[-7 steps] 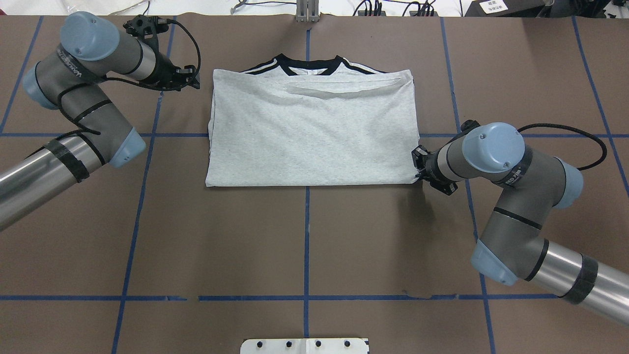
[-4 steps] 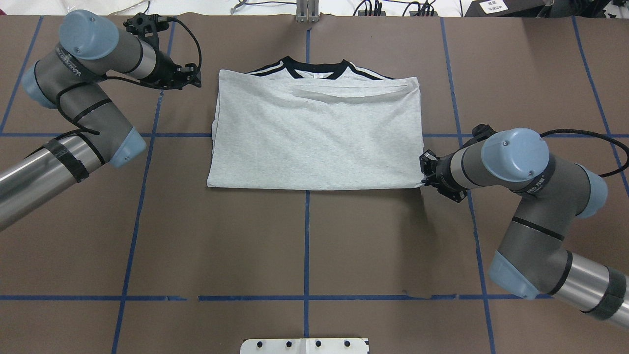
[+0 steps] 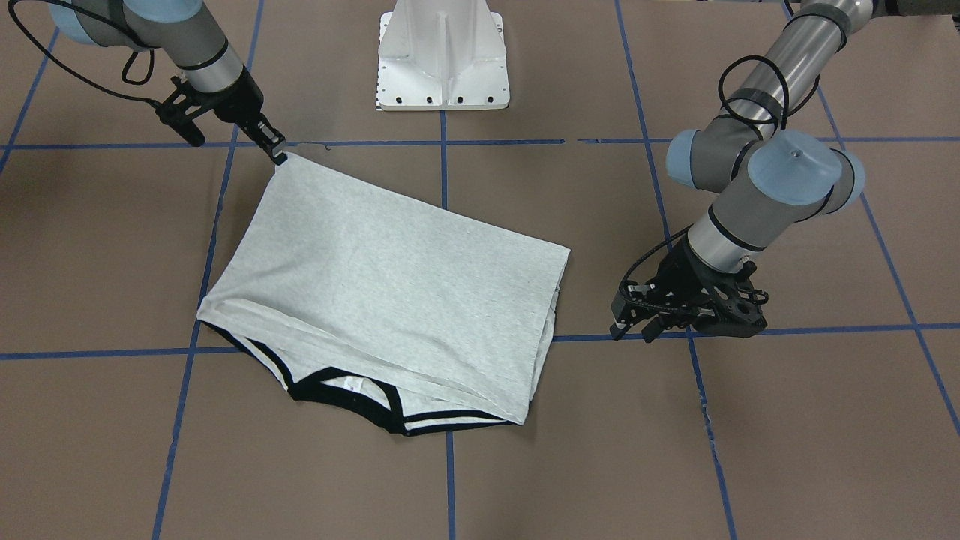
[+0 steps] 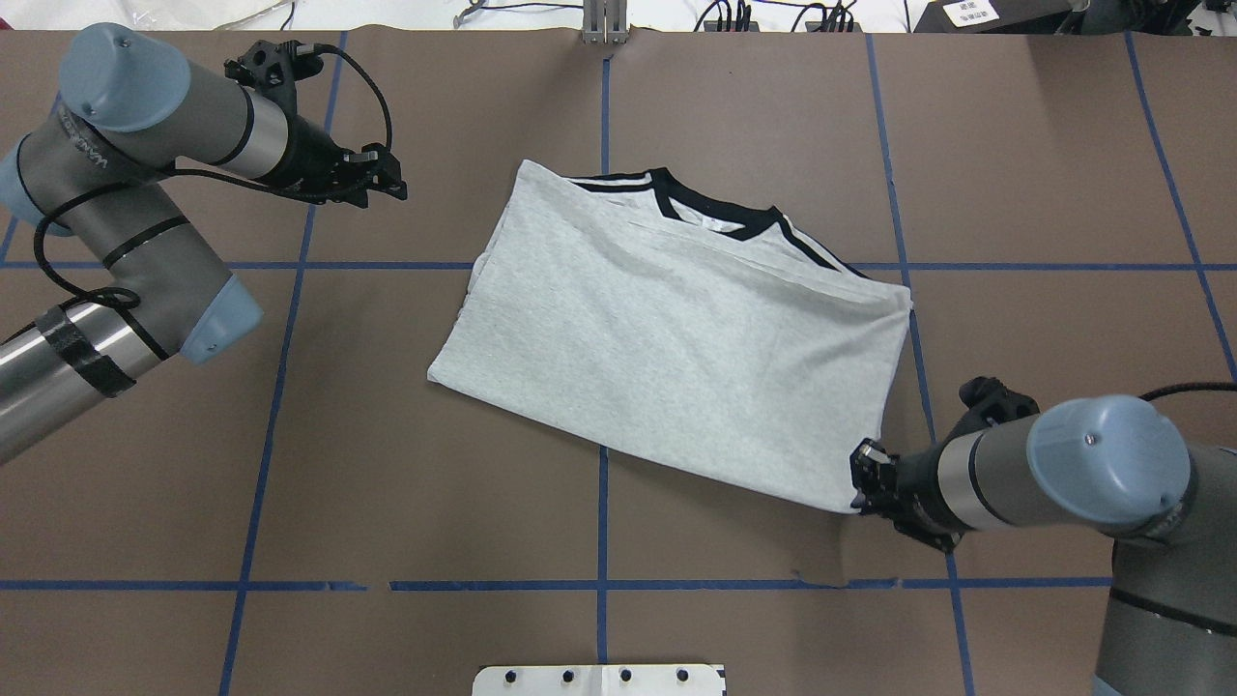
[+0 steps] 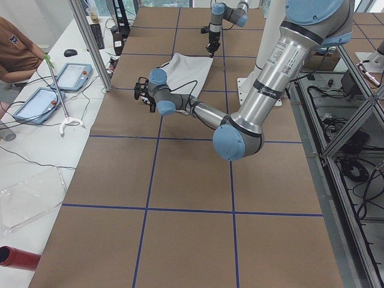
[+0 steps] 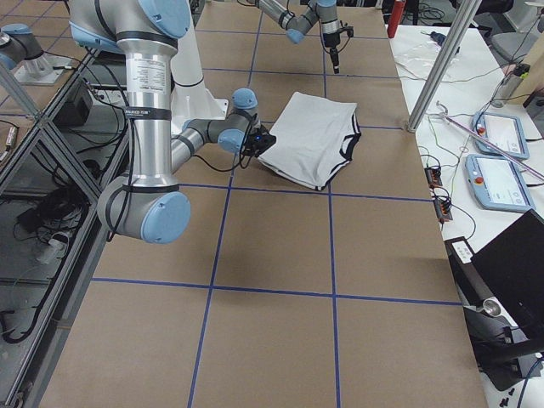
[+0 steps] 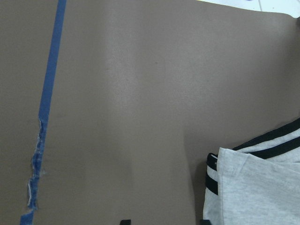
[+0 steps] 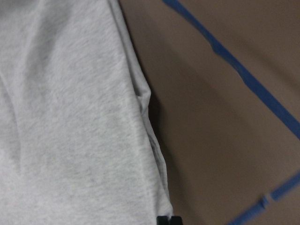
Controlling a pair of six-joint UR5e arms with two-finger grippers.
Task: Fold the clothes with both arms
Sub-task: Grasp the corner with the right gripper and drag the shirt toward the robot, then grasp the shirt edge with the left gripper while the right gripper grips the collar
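Observation:
The grey T-shirt [image 4: 676,338] lies folded on the brown table, skewed, with its black collar [image 4: 715,205] and stripes at the far edge. Its print is hidden. My right gripper [image 4: 858,480] is shut on the shirt's near right corner; it also shows in the front-facing view [image 3: 279,155], and the right wrist view shows grey cloth [image 8: 70,117] at the closed tips. My left gripper [image 4: 396,184] is open and empty, a short way left of the shirt's far left corner. The left wrist view shows that striped corner [image 7: 253,187] to the right, untouched.
The white pedestal base [image 3: 442,60] stands at the robot's edge of the table. Blue tape lines [image 4: 603,541] form a grid. A side bench with tablets [image 5: 66,75] and a seated person [image 5: 15,51] lies beyond the table's far edge.
My right gripper has pulled the shirt's near right corner toward the robot and rightward. The shirt has slid and turned clockwise in the overhead view. The left gripper has shifted only slightly.

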